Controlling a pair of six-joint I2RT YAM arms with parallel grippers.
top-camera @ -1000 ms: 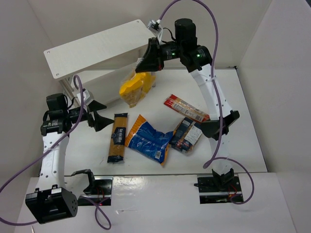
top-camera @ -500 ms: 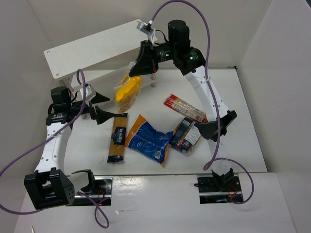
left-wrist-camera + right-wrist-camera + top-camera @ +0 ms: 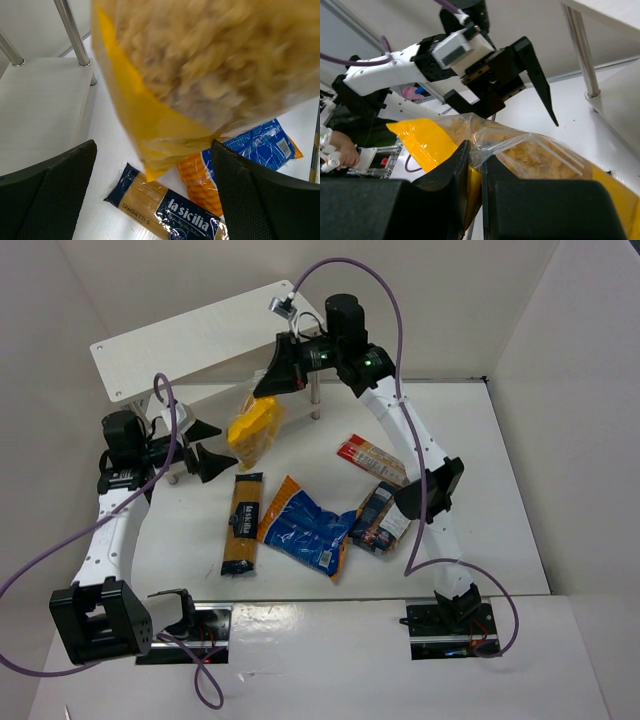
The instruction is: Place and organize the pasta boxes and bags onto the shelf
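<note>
My right gripper (image 3: pixel 266 383) is shut on the top seam of the yellow-and-clear pasta bag (image 3: pixel 252 430), which hangs in the air just in front of the white shelf (image 3: pixel 200 340). In the right wrist view the jaws (image 3: pixel 476 161) pinch the clear film of the bag (image 3: pixel 540 155). Left of the bag's lower end my left gripper (image 3: pixel 207 446) stands wide open, and in its wrist view the bag (image 3: pixel 210 65) hangs ahead of the empty fingers (image 3: pixel 50 195). On the table lie the spaghetti packet (image 3: pixel 243 523), blue bag (image 3: pixel 308 525), red packet (image 3: pixel 372 460) and dark blue box (image 3: pixel 383 517).
The shelf's lower board (image 3: pixel 40 105) and thin metal legs (image 3: pixel 72 30) stand left of the hanging bag. Another leg (image 3: pixel 316 400) stands right of it. White walls close in the table at the back and both sides. Purple cables loop over both arms.
My right arm has carried the yellow bag leftward along the shelf front. The left gripper has swung up and toward the bag, staying open.
</note>
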